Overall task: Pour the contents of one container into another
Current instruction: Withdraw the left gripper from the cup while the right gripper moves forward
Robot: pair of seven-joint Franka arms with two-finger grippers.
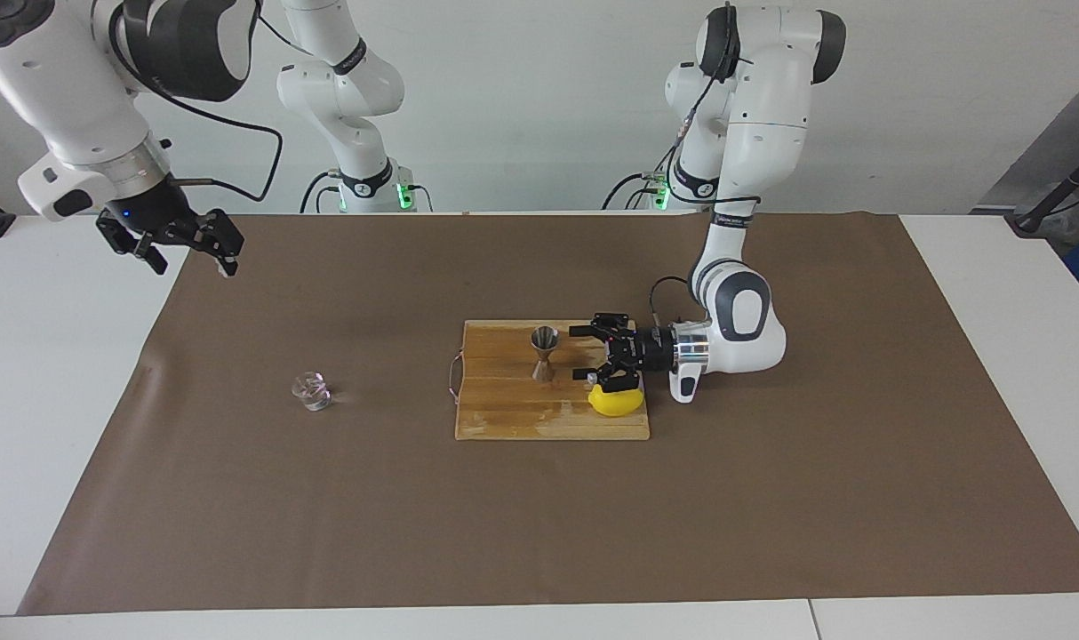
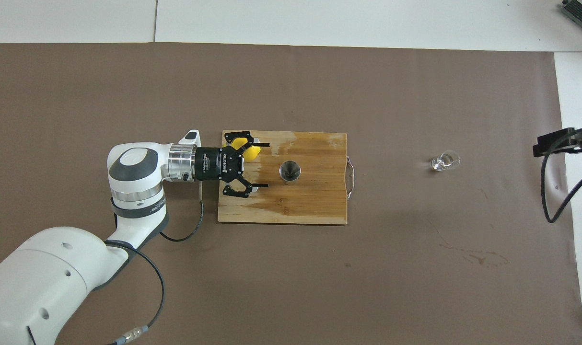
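Note:
The steel jigger [image 1: 544, 353] [image 2: 289, 171] stands upright on the wooden cutting board [image 1: 513, 418] [image 2: 296, 206], with nothing touching it. My left gripper [image 1: 582, 354] [image 2: 266, 165] lies level just above the board, open. It points at the jigger and stands a short gap away from it, toward the left arm's end. The small clear glass cup [image 1: 312, 391] [image 2: 445, 161] stands on the brown mat toward the right arm's end. My right gripper [image 1: 195, 256] [image 2: 562, 143] hangs open, high over the mat's edge at that end, away from the cup.
A yellow lemon [image 1: 617, 402] [image 2: 250, 150] lies on the board's corner, partly under the left gripper's fingers. The brown mat [image 1: 771, 498] covers most of the white table. The right arm's base [image 1: 366, 182] stands at the robots' edge.

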